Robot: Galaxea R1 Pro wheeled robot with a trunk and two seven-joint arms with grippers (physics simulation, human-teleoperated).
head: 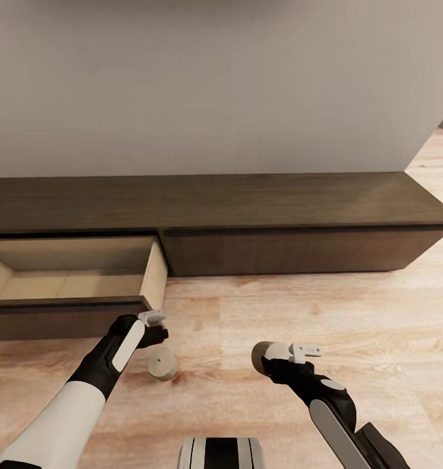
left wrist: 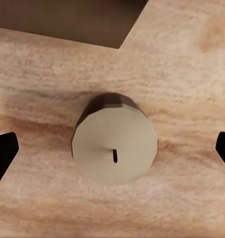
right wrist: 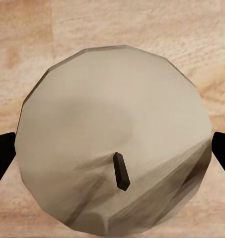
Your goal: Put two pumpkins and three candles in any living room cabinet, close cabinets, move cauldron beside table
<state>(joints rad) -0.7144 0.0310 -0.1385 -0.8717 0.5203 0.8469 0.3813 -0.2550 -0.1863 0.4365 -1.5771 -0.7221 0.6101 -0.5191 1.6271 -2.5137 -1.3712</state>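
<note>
A short tan candle (head: 161, 363) stands on the wood floor in front of the long dark brown cabinet (head: 300, 251). My left gripper (head: 157, 335) hovers open right above it. In the left wrist view the candle (left wrist: 114, 144) sits centred between the fingertips (left wrist: 3, 153), apart from them. My right gripper (head: 266, 359) is shut on a second candle (head: 263, 352) out over the floor to the right. That candle (right wrist: 112, 109) spans the whole gap between the right fingertips (right wrist: 3, 156), wick toward the camera.
The cabinet's left drawer (head: 71, 277) is pulled out, its pale beige inside showing nothing. Its dark front corner (left wrist: 82, 20) lies close to the floor candle. The right drawer front is flush. A grey wall (head: 215, 85) rises behind the cabinet, and floor continues to the right.
</note>
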